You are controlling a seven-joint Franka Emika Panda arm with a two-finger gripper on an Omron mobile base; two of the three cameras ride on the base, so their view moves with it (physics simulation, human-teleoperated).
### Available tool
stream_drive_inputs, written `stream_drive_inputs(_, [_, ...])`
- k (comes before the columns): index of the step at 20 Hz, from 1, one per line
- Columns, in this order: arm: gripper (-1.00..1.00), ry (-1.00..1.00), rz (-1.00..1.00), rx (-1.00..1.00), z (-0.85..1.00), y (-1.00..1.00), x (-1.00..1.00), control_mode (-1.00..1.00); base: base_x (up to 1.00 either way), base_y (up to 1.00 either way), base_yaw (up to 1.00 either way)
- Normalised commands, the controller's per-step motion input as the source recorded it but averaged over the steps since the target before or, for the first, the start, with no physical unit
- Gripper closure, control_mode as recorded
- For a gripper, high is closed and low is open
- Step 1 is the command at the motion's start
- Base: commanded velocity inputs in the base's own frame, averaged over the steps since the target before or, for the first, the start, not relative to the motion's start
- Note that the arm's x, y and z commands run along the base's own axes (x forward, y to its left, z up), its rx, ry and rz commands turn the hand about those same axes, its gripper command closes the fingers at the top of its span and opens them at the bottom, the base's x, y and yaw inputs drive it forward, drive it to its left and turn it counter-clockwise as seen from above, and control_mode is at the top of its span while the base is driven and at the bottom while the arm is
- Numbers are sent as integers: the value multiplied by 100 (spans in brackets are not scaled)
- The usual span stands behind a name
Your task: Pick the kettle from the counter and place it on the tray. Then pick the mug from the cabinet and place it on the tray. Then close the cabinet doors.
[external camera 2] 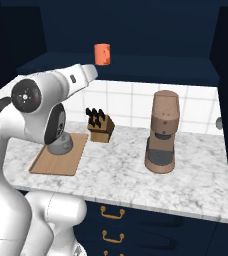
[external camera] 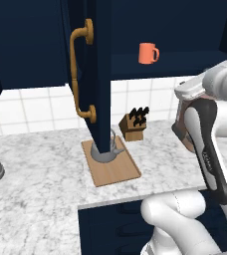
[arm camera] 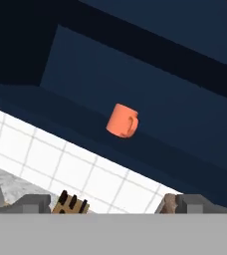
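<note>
The kettle (external camera 2: pixel 61 145) sits on the tray (external camera 2: pixel 56 161); next is the mug (arm camera: pixel 122 121), upright on the cabinet (external camera: pixel 185 60) shelf, well apart. The gripper (arm camera: pixel 108 203) is spread and empty. Advance level, straddle the mug body, and avoid the handle and left door (external camera: pixel 98 74).

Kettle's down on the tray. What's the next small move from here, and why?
Probably ease the gripper forward toward the mug. The kettle already sits on the tray, the mug stands alone on the cabinet shelf, and the hand view has it roughly centred but well off, fingertips wide apart.
</note>
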Motion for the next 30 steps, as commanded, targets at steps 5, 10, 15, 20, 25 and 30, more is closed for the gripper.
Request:
stream_drive_inputs(5, [-100,3,0,17,2,-7,0,-100,0,0,0])
stream_drive_inputs(10, [-100,0,0,15,2,-3,0,-100,0,0,0])
stream_drive_inputs(15, [-100,-5,0,16,12,-18,0,-100,0,0,0])
stream_drive_inputs(20, [-100,0,0,10,10,-16,32,-100,0,0,0])
stream_drive_inputs(25, [-100,1,1,2,23,-7,51,-100,0,0,0])
stream_drive_inputs(30, [-100,2,4,0,24,-17,49,-100,0,0,0])
